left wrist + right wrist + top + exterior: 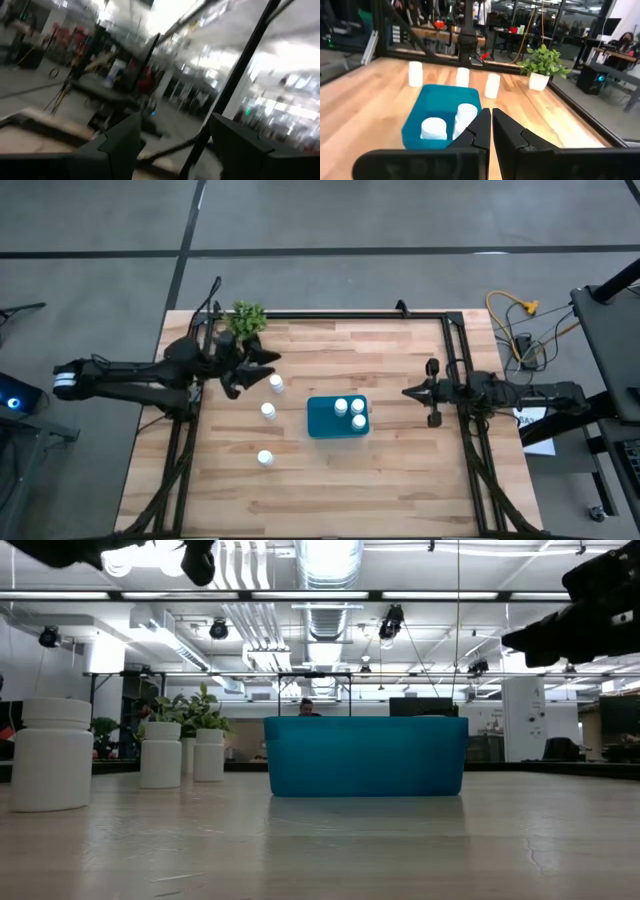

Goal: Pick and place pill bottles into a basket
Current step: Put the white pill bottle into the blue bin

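Note:
The teal basket stands at mid table with three white pill bottles upright inside it. Three more pill bottles stand on their bases on the wood to its left: one nearest my left gripper, one beside the basket, one nearer the front edge. My left gripper is raised above the far-left part of the table, open, with nothing between its fingers. My right gripper is shut and empty; it points level at the basket from the table's right side.
A small green plant in a white pot stands at the far left corner, just behind my left gripper. Black frame rails run along the table's far, left and right sides. Bare wood lies in front of the basket.

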### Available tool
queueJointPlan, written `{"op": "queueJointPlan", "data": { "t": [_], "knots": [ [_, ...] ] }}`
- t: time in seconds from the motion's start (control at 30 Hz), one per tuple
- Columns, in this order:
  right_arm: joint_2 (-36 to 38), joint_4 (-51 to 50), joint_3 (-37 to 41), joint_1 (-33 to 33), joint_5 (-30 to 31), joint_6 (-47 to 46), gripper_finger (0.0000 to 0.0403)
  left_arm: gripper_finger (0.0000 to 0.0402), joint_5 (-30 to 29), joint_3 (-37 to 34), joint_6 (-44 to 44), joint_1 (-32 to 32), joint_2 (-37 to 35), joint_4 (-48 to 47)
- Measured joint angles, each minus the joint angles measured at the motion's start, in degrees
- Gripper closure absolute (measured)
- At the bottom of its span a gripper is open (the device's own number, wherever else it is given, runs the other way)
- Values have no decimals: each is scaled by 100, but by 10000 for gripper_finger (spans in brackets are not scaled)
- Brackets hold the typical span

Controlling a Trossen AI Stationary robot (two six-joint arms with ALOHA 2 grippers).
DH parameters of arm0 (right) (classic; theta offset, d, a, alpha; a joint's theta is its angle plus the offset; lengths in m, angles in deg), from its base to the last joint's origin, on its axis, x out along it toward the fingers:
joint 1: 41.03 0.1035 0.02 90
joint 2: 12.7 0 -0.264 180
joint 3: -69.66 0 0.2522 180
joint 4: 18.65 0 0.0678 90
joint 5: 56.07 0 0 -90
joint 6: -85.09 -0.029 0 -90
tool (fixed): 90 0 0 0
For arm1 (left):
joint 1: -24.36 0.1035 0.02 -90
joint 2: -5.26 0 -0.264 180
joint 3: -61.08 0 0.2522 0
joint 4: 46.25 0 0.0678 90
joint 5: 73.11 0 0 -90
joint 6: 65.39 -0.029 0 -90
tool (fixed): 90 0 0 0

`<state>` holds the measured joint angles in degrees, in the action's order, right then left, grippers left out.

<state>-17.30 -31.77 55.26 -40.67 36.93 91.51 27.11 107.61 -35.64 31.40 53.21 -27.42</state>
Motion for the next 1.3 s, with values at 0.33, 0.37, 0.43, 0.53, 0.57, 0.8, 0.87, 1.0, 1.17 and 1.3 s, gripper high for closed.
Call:
{"op": "queueJointPlan", "data": {
  "t": [0.33, 0.37, 0.43, 0.53, 0.57, 0.8, 0.87, 1.0, 1.17, 1.3],
  "knots": [
    [-123, 5, 0, 0, 0, 120, 394, 180, 208, 1466, -1017, -109, 620, -2015],
    [-116, 5, 0, 0, 0, 116, 394, 180, 264, 1585, -1119, -131, 665, -2081],
    [-117, 5, 0, 0, 1, 115, 394, 180, 300, 1866, -1369, -178, 763, -2366],
    [-116, 5, 0, -2, 2, 113, 394, 180, 305, 2343, -1796, -276, 895, -3067],
    [-116, 6, 0, 0, 2, 112, 394, 180, 303, 2528, -1954, -310, 941, -3315],
    [-117, 6, 0, 0, 0, 111, 394, 180, 300, 3910, -2793, -534, 1303, -5543],
    [-120, 10, 0, -2, 4, 111, 394, 180, 290, 4304, -2996, -620, 1440, -6259],
    [-116, 10, 0, 0, 3, 111, 394, 180, 216, 4841, -3246, -797, 1676, -7301],
    [-118, 7, 0, 0, 2, 111, 394, 180, -4, 5114, -3375, -1053, 1879, -7929],
    [-116, 7, 0, -2, 2, 111, 394, 180, -81, 5160, -3569, -1328, 2082, -8237]
  ]
}}
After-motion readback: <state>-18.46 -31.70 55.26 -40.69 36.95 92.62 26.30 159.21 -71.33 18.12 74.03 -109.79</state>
